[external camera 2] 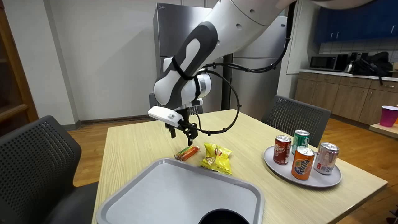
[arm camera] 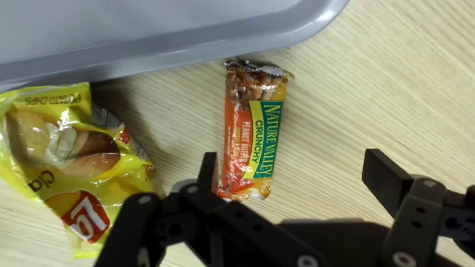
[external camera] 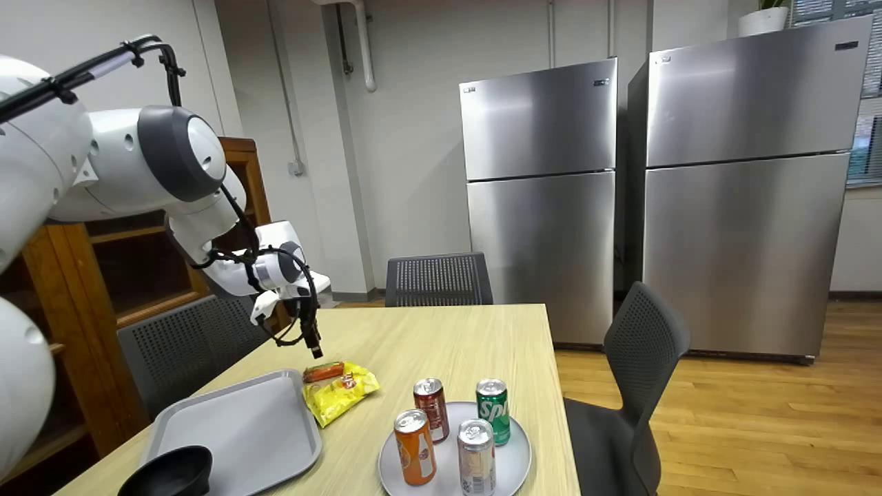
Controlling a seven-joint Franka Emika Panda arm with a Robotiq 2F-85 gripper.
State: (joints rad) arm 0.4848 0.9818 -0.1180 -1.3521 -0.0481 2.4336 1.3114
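Lying flat on the pale wooden counter (arm camera: 371, 92), the granola bar (arm camera: 254, 133) turns its printed face up to us. In the wrist view its long axis runs nearly top to bottom, the upper end leaning slightly right; that end lies just beside the rim of the grey tray (arm camera: 207, 46), while the lower end points toward the pincer (arm camera: 293, 172). We read the large lettering along this axis, beginning at the tray end. In both exterior views we see the bar slope upward to the right, away from the tray. The pincer stands with its fingers (arm camera: 386, 181) wide apart, above the counter and near the bar; in the wrist view one finger appears close beside the bar's lower end, the other well off toward the picture's right. To the bar's left there we note a yellow chip bag (arm camera: 85, 174) reaching up to the tray's rim. Farther along the counter, in an exterior view, a plate (external camera 2: 320, 182) bears four cans (external camera 2: 302, 165): orange, red, green and a pale one.
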